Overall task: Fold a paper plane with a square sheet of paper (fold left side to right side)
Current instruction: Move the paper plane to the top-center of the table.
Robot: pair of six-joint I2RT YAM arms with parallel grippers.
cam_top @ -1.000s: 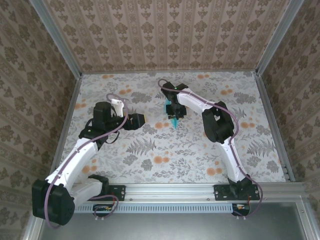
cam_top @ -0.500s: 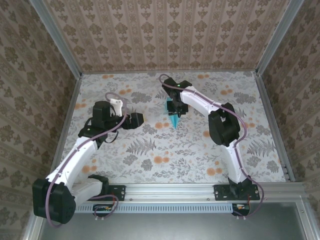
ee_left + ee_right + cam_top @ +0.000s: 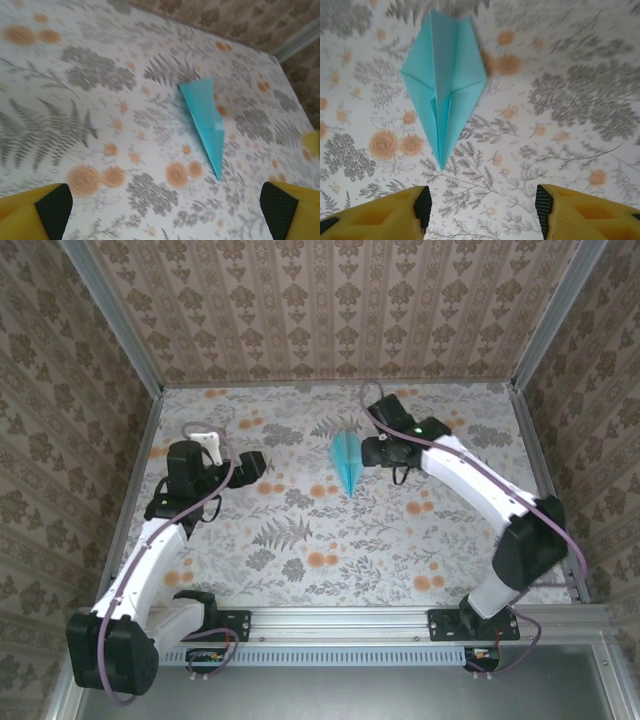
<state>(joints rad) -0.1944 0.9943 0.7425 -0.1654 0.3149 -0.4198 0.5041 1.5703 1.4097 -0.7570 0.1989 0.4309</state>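
The paper plane [image 3: 347,462] lies flat on the floral surface [image 3: 300,570], in its far half and about midway between the left and right edges. Its pointed nose is toward the near edge and its wide tail toward the far edge. A centre crease runs along the light-blue dart [image 3: 442,85].

The right gripper [image 3: 372,450] is just beside the plane's right side, not touching it. Its yellow fingers [image 3: 380,217] are spread and grasp nothing. The left gripper [image 3: 250,462] hangs well apart toward the left edge, spread wide and empty, with the plane [image 3: 207,120] ahead of it.
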